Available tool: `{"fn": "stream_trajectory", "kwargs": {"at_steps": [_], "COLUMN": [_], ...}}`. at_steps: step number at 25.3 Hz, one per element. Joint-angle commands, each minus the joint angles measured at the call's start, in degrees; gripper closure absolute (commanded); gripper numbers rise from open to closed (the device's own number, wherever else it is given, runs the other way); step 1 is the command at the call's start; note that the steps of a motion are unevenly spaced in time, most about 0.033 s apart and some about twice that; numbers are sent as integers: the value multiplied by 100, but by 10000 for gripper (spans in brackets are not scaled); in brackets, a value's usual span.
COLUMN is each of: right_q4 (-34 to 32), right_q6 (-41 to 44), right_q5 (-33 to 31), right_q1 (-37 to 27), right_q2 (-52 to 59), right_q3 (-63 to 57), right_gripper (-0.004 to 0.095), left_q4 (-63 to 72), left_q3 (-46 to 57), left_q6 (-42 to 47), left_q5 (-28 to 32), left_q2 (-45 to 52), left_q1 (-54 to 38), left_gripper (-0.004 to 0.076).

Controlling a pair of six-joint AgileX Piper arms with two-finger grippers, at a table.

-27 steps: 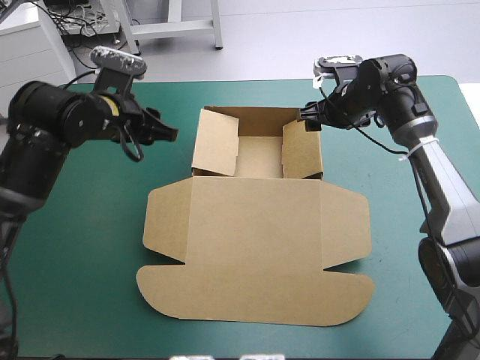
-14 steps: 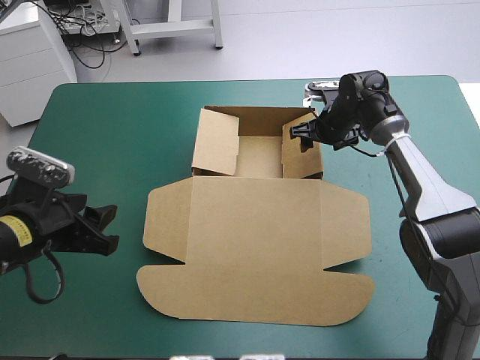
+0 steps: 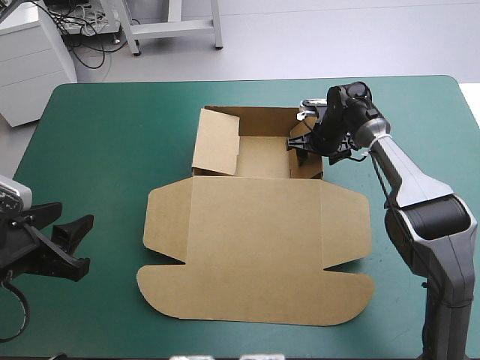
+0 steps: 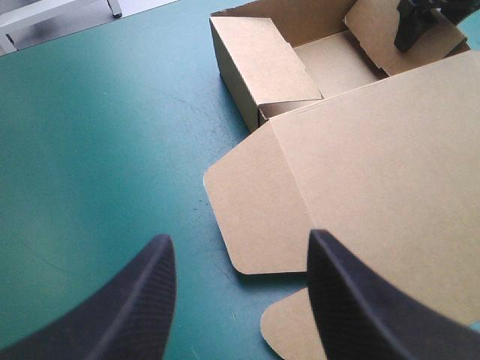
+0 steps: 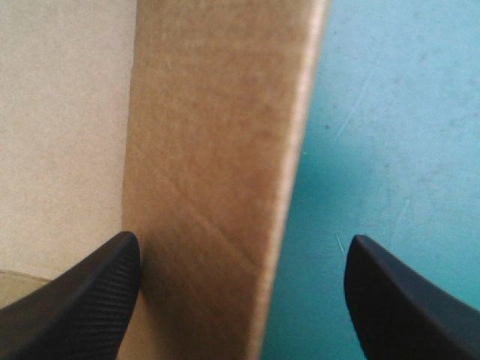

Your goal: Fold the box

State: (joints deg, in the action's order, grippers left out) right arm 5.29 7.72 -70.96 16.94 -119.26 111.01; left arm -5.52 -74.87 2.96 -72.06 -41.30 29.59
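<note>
Both apart: right fingers [image 5: 75, 307] straddle the brown box's [image 3: 255, 232] wall [image 5: 217, 187], left fingers [image 4: 352, 300] above teal-green cover [image 4: 90, 150].

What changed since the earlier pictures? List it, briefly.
The left gripper pulled back from the left side of the box to the near-left corner of the table, open and empty. The right gripper moved in over the box's right wall, open fingers straddling it. The box kept its shape and place.

Lab: floor cables [image 3: 84, 39], white cabinet [image 3: 31, 75]
</note>
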Motion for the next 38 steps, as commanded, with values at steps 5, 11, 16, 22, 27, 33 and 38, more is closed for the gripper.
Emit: {"fn": "stream_trajectory", "kwargs": {"at_steps": [5, 11, 16, 22, 27, 33, 38], "right_q4": [-110, -529, -1702, -2443, -2794, -2446, -2272], "right_q6": [80, -99, -99, -199, -201, -533, -576], "right_q5": [288, 351, -53, -53, -53, -53, 45], "right_q1": [-31, -31, -31, -31, -334, -1257, -2241], "right_q2": [218, 218, 218, 279, 279, 279, 279], "right_q3": [129, 129, 129, 129, 129, 129, 129], "right_gripper": [460, 926, 916, 916, 929, 931, 930], "left_q4": [35, 35, 55, 76, 149, 169, 159], "left_q3": [-111, -111, -111, -111, -111, -111, -111], "left_q6": [1, 16, 16, 5, -4, -4, -4], "left_q5": [-220, -220, -220, -220, -220, -220, -220], "left_q2": [-25, -25, -25, -25, -25, -25, -25], "left_q1": [37, 37, 37, 37, 37, 37, 37], "left_gripper": [344, 345, 345, 344, 345, 344, 345]}}
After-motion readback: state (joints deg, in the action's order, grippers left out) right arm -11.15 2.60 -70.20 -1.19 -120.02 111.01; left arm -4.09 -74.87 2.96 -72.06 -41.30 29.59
